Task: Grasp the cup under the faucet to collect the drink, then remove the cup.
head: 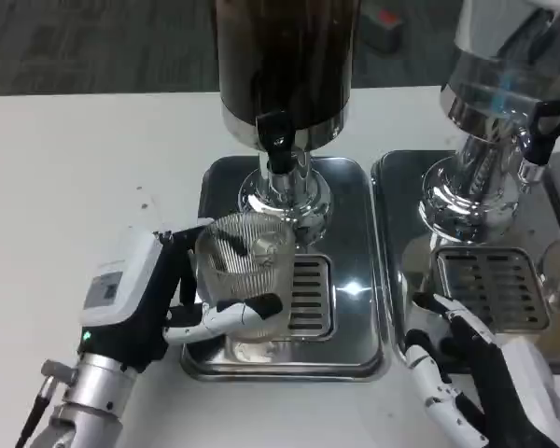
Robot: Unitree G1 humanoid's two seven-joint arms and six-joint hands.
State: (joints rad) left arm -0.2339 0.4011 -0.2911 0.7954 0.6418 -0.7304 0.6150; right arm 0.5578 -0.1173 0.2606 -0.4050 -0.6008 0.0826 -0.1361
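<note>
A clear ribbed cup [247,273] stands on the steel drip tray [355,215] in front of the dark drink dispenser [285,65]. Its black faucet lever [275,140] hangs a little behind and above the cup's rim. My left hand [168,299] wraps around the cup from the left, thumb across its front, fingers behind. The cup looks to have no liquid in it. My right hand [462,373] rests at the table's front right with fingers spread, holding nothing.
A second steel dispenser [499,121] with its own black lever [541,131] and drip tray [401,177] stands at the right, close above my right hand. A slotted grate [308,294] lies just right of the cup. Bare white table spreads to the left.
</note>
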